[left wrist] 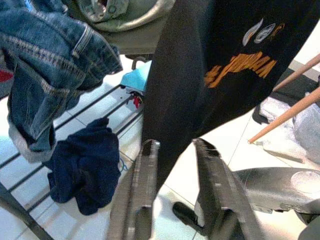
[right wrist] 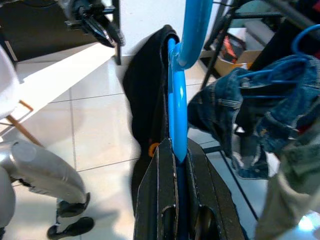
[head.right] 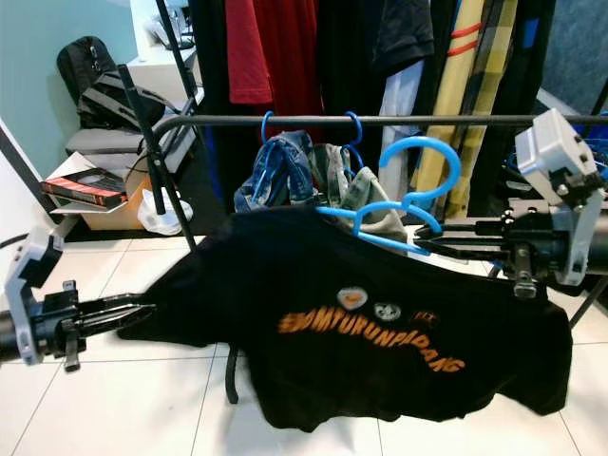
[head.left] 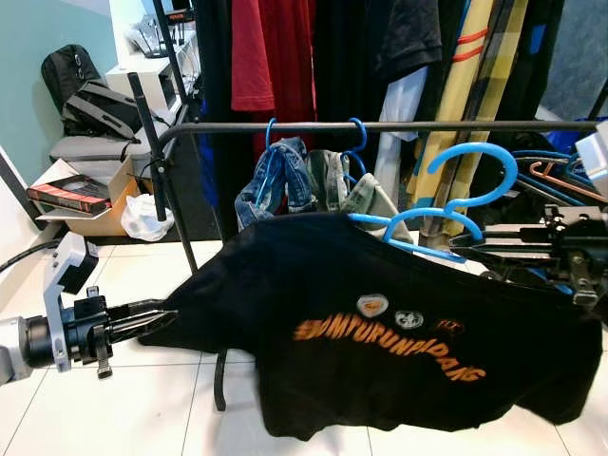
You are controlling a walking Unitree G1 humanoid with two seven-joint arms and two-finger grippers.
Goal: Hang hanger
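A blue plastic hanger [head.left: 472, 161] carries a black T-shirt [head.left: 380, 332] with orange lettering, just below and in front of the black rail [head.left: 427, 125]. Its hook is level with the rail and is not over it. My right gripper [head.right: 420, 247] comes in from the right and is shut on the hanger's arm; in the right wrist view the blue hanger [right wrist: 178, 100] is clamped between the fingers. My left gripper [head.left: 167, 320] is low on the left, open by the shirt's sleeve, with a gap between its fingers.
Jeans [head.left: 275, 185] and a pale garment hang from blue hangers on the same rail, left of the hook. Many clothes hang behind. The rack's slanted post [head.left: 157, 161] stands at left, with a cardboard box [head.left: 90, 214] and a backpack [head.left: 81, 90] beyond. White tile floor [head.left: 142, 408] lies below.
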